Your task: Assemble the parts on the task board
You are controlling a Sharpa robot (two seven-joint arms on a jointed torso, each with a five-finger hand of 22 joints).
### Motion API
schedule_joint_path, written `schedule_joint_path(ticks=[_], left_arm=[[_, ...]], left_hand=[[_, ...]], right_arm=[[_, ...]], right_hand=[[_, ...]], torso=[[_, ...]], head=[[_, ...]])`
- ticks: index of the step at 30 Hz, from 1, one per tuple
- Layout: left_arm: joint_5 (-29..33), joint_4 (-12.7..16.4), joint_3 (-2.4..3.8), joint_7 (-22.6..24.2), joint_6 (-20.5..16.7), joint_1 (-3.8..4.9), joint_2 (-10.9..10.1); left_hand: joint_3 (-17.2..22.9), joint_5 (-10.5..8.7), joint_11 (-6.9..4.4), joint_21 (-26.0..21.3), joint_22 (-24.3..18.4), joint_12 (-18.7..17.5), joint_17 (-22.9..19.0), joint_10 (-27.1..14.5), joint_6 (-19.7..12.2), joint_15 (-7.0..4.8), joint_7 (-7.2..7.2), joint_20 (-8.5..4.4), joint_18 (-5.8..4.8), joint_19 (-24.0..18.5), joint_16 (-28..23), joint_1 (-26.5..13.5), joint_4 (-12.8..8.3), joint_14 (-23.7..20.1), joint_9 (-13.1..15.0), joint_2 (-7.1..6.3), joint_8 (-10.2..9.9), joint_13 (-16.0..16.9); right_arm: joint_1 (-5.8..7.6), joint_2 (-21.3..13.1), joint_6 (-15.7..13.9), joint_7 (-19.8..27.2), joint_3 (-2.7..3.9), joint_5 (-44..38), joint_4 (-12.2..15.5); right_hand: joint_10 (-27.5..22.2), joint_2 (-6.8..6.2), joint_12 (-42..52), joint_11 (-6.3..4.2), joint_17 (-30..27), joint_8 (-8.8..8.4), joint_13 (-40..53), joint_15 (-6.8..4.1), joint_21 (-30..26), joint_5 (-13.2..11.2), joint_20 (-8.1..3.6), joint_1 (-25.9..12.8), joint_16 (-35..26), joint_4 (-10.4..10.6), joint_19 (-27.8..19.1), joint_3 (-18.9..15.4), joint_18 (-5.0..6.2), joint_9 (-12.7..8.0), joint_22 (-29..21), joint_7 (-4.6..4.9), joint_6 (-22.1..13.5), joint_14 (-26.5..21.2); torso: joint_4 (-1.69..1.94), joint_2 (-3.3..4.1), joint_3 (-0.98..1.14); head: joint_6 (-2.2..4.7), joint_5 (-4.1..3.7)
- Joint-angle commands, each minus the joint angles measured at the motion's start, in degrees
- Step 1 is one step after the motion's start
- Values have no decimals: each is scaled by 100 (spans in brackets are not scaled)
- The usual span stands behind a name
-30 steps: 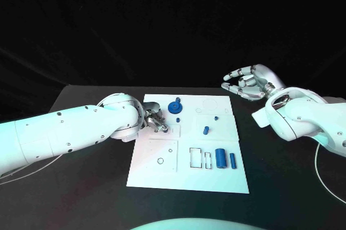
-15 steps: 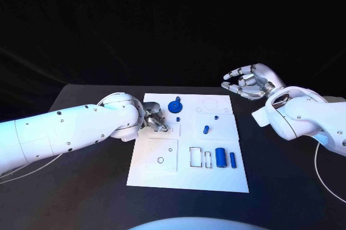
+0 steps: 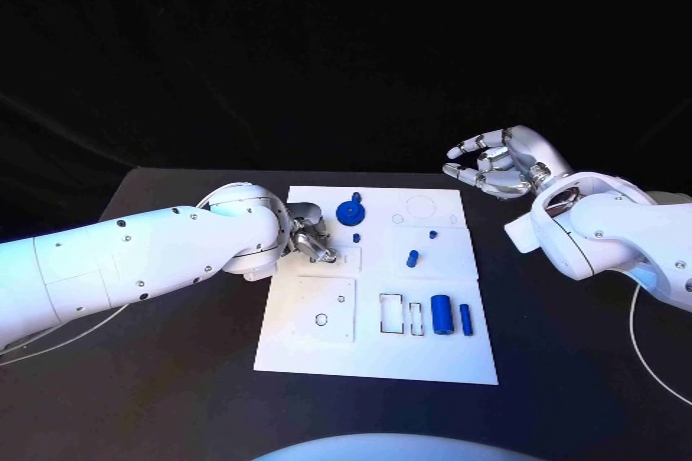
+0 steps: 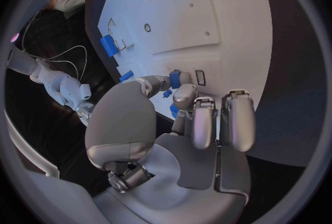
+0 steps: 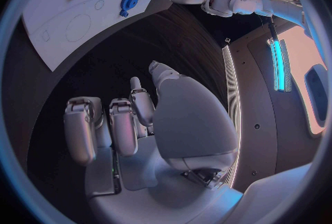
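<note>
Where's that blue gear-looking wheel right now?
In the head view the blue gear wheel sits near the task board's far edge, just right of the left hand, which isn't touching it.

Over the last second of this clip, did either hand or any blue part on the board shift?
Almost nothing changed. The left hand stays over the task board by its left edge, fingers at the same small spot. The right hand stays raised off the board, holding nothing. The blue gear, the small peg and the two cylinders lie where they were.

one task board (image 3: 378, 351), about six parts (image 3: 443, 316)
</note>
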Motion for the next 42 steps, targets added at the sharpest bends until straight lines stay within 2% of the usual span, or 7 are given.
schedule_joint_path(ticks=[1, 9, 16, 27, 34, 42], left_arm=[[142, -9, -15, -28, 224, -17, 34], [264, -55, -15, -40, 364, -15, 71], [288, -103, -15, -37, 371, -11, 115], [282, -148, -14, -36, 384, -3, 150], [254, -189, -14, -36, 394, 3, 184], [239, -231, -15, -36, 432, 3, 216]], left_hand=[[987, -25, -7, 21, 7, 36, 1385, 64, 26, -48, -43, -40, -118, -4, 37, -14, -1026, 572, -1, 76, 39, 9], [691, -66, -46, 10, -3, 91, 1442, 133, 107, -80, -97, -60, -116, -7, 68, -142, -896, 588, 40, 185, 61, 76], [464, -60, -76, 12, 10, 133, 1486, 177, 167, -104, -134, -80, -118, 3, 91, -273, -767, 600, 43, 181, 41, 127], [276, -67, -100, 27, 51, 206, 1508, 230, 235, -125, -165, -94, -126, 23, 103, -335, -684, 606, 47, 167, 32, 226], [105, -76, -117, 36, 77, 230, 1508, 252, 285, -140, -185, -105, -132, 37, 103, -383, -595, 606, 47, 170, 19, 259], [75, -62, -135, 37, 82, 236, 1508, 258, 295, -152, -205, -111, -132, 40, 103, -315, -637, 606, 51, 168, 15, 269]], right_arm=[[-8, 6, 49, 33, 0, -53, 0], [-20, 6, 54, 33, 0, -52, -4], [-22, 1, 52, 31, 0, -52, 0], [-23, -12, 50, 29, 0, -52, 8], [-23, -16, 47, 29, 0, -51, 16], [-23, -28, 46, 28, 0, -50, 30]], right_hand=[[-27, 17, -28, -8, 1071, 39, 121, -49, -33, 22, -31, -52, -22, 14, 320, 27, 98, -8, 1153, 4, -28, 491], [-31, 21, -33, -9, 1066, 45, 115, -50, -46, 34, -31, -69, -25, 15, 313, 30, 101, -10, 1143, 4, -30, 490], [-31, 21, -33, -9, 1066, 45, 115, -50, -46, 34, -31, -69, -25, 15, 313, 30, 101, -10, 1143, 4, -30, 490], [-36, 21, -37, -9, 1061, 49, 110, -50, -46, 43, -32, -81, -27, 13, 314, 32, 101, -11, 1144, 3, -33, 489], [-36, 21, -37, -9, 1061, 49, 110, -50, -46, 43, -32, -81, -27, 13, 314, 32, 101, -11, 1144, 3, -33, 489], [-36, 21, -37, -9, 1061, 49, 110, -50, -46, 43, -32, -81, -27, 13, 314, 32, 101, -11, 1144, 3, -33, 489]], torso=[[-3, -2, 5], [-2, 0, 2], [-3, -1, 4], [-1, 4, 1], [1, 6, 0], [-7, 4, -2]], head=[[-9, 5], [-28, 7], [-18, 4], [-38, -27], [-27, -36], [-38, -45]])
